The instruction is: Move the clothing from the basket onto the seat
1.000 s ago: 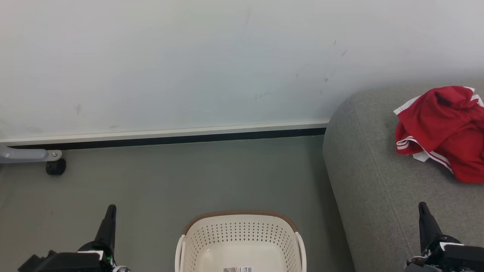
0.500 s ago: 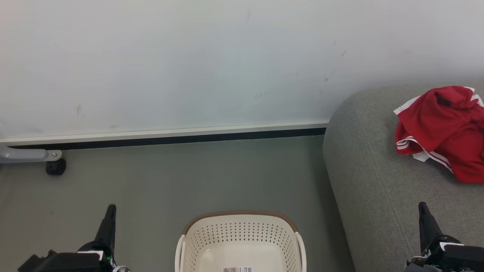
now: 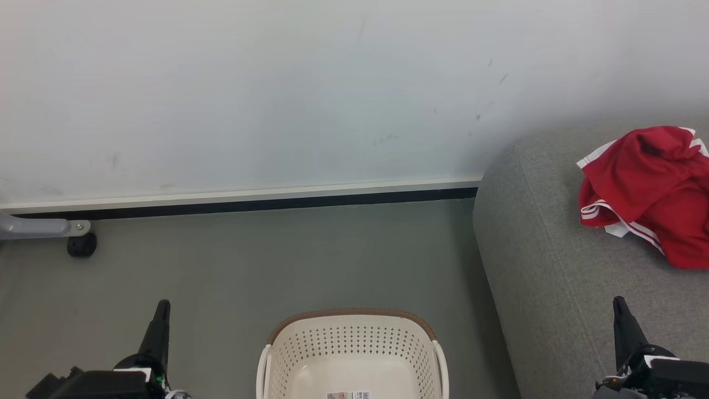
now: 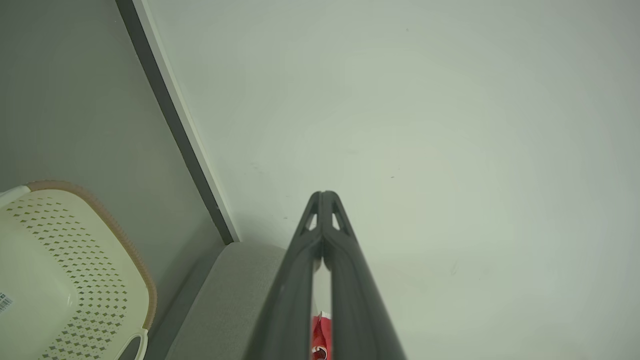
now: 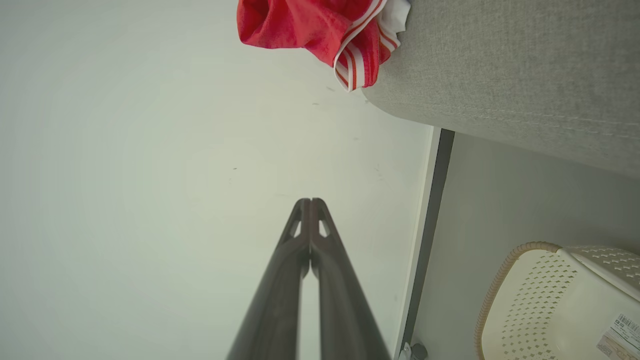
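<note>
The red clothing [image 3: 648, 188] with white stripes lies crumpled on the grey seat [image 3: 554, 266] at the right; the right wrist view shows the clothing [image 5: 320, 30] on the seat [image 5: 500, 65] too. On the floor at bottom centre stands the cream basket [image 3: 352, 354] with its brown rim, holding nothing but a label on its bottom. My left gripper [image 3: 162, 307] is shut at the lower left, left of the basket. Over the seat's front part, at the lower right, my right gripper [image 3: 619, 303] is shut. Neither holds anything.
A pale wall with a white and black baseboard [image 3: 243, 200] runs behind the grey floor. A grey metal leg with a black caster [image 3: 81, 244] stands at the far left by the wall.
</note>
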Controlling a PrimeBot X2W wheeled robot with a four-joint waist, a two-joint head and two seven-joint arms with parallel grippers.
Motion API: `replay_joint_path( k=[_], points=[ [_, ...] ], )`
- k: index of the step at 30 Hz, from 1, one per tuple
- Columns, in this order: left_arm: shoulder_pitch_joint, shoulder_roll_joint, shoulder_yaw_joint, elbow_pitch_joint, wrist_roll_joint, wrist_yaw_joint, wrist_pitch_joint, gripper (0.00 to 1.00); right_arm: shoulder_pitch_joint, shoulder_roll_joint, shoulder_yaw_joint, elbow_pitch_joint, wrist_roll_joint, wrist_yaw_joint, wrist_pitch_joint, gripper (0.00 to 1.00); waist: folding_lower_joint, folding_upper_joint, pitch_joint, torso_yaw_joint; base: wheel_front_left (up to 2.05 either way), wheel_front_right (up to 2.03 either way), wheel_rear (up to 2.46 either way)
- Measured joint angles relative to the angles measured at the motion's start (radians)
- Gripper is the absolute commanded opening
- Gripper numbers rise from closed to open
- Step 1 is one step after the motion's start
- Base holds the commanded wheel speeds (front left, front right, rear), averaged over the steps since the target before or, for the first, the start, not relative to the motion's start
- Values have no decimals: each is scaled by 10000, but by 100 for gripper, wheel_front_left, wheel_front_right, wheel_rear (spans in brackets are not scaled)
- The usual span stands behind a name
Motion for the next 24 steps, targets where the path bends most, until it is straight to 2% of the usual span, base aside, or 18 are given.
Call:
replay_joint_path(
  k=[24],
  points=[
    [0,0,0,2,-2,0,0,0,0,0,0,2,12,0,0,0,0,0,0,0,0,0,0]
  ],
)
